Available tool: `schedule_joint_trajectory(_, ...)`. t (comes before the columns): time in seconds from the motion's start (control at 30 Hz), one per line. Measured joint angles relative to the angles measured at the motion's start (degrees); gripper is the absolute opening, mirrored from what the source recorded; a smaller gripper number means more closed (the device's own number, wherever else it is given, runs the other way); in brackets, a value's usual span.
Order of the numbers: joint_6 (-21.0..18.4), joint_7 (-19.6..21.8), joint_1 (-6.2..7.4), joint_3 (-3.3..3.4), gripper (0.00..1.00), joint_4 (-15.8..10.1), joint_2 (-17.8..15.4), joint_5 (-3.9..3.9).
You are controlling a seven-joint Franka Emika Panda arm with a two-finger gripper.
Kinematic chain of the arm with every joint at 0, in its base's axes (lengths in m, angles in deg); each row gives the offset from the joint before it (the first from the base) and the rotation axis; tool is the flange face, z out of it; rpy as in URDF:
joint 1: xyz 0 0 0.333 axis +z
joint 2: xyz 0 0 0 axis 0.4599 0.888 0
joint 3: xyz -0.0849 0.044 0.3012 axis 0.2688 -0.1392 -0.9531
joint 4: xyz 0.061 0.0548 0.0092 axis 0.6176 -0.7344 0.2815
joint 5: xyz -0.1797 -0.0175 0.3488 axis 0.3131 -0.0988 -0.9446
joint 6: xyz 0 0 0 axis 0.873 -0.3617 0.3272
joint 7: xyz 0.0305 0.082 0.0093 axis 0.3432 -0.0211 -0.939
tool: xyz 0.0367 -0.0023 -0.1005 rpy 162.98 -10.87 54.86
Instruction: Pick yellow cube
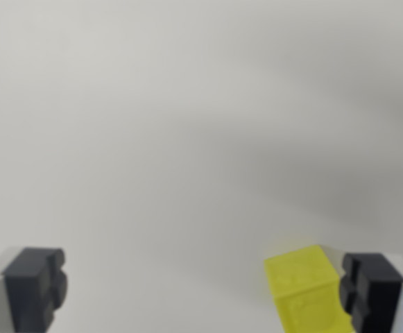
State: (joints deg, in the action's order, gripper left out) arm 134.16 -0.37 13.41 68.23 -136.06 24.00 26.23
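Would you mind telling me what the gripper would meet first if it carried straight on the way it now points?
Probably the plain grey surface. The open gripper has a free gap ahead; the yellow cube sits off-centre, against the finger on the wrist view's right. Depth is unclear.

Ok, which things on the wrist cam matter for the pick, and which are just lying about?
For the job:
- yellow cube, beside the finger on the wrist view's right
- fingers, spread wide apart

Lying about:
- nothing else shows, only the plain grey surface
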Motion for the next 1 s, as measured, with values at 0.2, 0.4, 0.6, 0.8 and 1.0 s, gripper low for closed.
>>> schedule_joint_trajectory(0.2,2.5,-3.8,-1.81,0.00,1.00,-1.8,0.7,0.00)
schedule_joint_trajectory(0.4,5.0,-7.5,-3.67,0.00,1.00,-3.4,1.6,0.00)
schedule_joint_trajectory(0.6,7.3,-11.0,-5.42,-0.01,1.00,-4.6,2.7,0.00)
schedule_joint_trajectory(0.8,9.8,-14.9,-7.38,-0.01,1.00,-5.8,4.0,0.00)
schedule_joint_trajectory(1.0,12.2,-18.8,-9.38,-0.01,1.00,-6.7,5.5,0.01)
